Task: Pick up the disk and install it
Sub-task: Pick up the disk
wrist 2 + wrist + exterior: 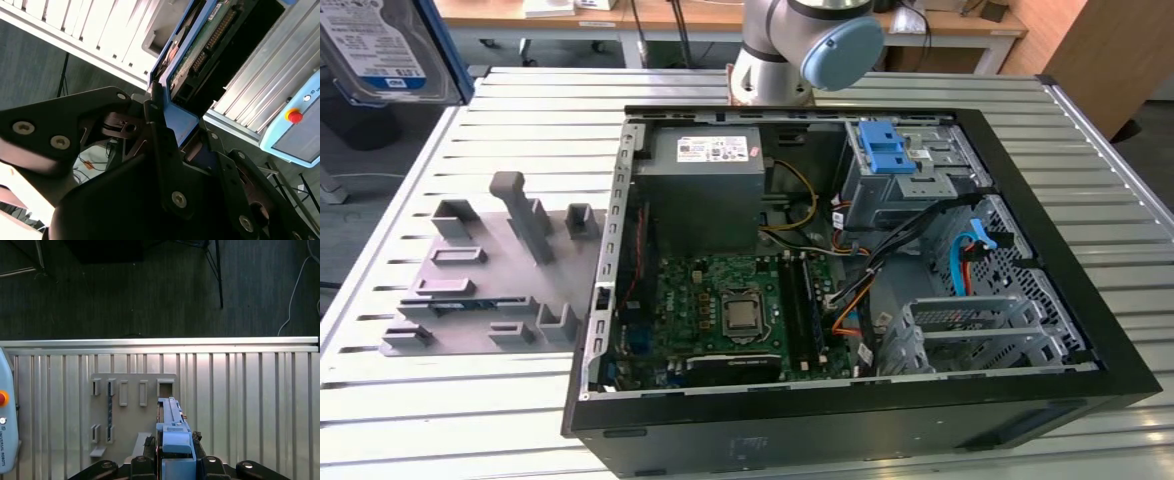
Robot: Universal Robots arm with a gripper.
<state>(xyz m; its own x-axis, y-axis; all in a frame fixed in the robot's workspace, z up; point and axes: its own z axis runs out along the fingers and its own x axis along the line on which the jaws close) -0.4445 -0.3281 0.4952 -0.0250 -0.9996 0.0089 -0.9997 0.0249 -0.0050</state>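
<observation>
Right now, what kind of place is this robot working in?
Probably a robotics lab or workshop: an opened computer case sits on a slatted metal table, wooden workbenches stand behind, and the gripper clamps the disk.

The disk [380,50], a silver hard drive with a blue-and-white label in a blue carrier bracket, is hanging aloft over the slatted table [250,390], inside its edge, clamped at one end by the gripper [175,462].
</observation>
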